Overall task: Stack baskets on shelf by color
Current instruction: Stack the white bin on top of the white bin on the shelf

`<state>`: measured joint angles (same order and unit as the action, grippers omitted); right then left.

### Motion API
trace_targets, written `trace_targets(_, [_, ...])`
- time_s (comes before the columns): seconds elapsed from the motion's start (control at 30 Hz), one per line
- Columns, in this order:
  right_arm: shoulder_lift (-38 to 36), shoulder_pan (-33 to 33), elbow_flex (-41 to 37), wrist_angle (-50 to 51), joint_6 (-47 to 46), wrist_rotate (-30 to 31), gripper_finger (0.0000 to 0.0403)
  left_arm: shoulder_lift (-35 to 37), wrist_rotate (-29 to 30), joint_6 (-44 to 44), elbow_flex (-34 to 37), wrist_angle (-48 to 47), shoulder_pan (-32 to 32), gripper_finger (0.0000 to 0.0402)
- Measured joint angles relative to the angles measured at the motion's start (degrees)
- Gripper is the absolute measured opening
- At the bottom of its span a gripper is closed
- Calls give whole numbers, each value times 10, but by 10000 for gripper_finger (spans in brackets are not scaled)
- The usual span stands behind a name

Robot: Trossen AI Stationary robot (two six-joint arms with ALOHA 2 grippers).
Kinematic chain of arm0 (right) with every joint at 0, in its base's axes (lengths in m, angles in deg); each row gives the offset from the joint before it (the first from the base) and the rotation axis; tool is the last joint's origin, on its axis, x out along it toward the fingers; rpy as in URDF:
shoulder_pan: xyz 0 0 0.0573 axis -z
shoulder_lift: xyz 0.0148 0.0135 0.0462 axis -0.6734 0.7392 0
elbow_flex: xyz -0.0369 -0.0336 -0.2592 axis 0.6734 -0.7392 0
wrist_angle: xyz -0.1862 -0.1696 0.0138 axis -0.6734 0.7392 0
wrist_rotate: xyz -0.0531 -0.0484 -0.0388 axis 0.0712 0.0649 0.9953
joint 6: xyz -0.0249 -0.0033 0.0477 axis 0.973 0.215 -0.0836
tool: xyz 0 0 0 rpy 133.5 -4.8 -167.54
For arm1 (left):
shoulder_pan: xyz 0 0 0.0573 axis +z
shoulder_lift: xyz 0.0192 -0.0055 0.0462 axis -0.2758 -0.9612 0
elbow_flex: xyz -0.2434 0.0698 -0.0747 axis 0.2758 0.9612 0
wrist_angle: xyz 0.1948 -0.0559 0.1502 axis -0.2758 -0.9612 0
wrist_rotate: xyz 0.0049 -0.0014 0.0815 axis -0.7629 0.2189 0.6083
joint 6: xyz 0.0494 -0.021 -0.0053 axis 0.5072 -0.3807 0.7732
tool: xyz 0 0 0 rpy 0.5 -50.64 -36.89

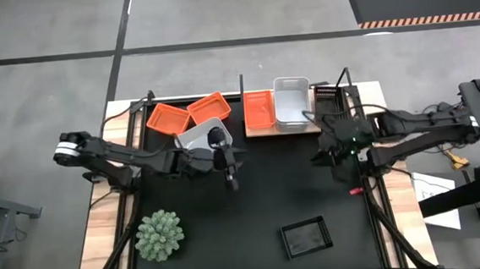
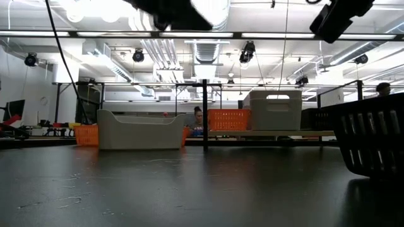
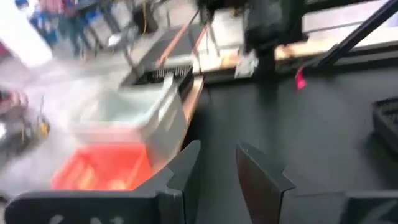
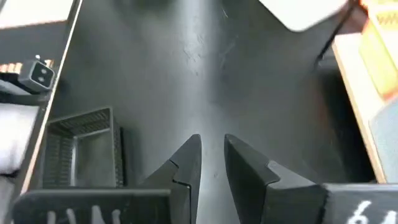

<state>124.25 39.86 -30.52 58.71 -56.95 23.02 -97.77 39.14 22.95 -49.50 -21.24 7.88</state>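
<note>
**Baskets half sorted, both my pincers empty above the mat**

Baskets sit in several places. On the shelf an orange basket and a white basket stand side by side, with a black basket at its right end. Off the shelf, two orange baskets lie touching each other at the back left, a grey-white basket lies just in front of them, and another black basket lies alone near the front edge of the mat.

Risks as I judge them: my left gripper hangs just beside the grey-white basket, so a careless swing could shove it into the two orange ones. On the shelf the colours stand close together, so a basket lowered off-centre could catch a neighbour's rim or one of the thin posts and tip.

My left gripper's fingers stand a little apart with nothing between them. My right gripper, over the mat in front of the shelf's right end, has its fingers narrowly apart, also holding nothing and touching nothing.
</note>
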Motion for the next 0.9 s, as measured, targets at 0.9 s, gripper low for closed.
trace_targets(0.9, [34,-160,-47,-49,-44,130,60,-97,80,-217,138,37,113,86])
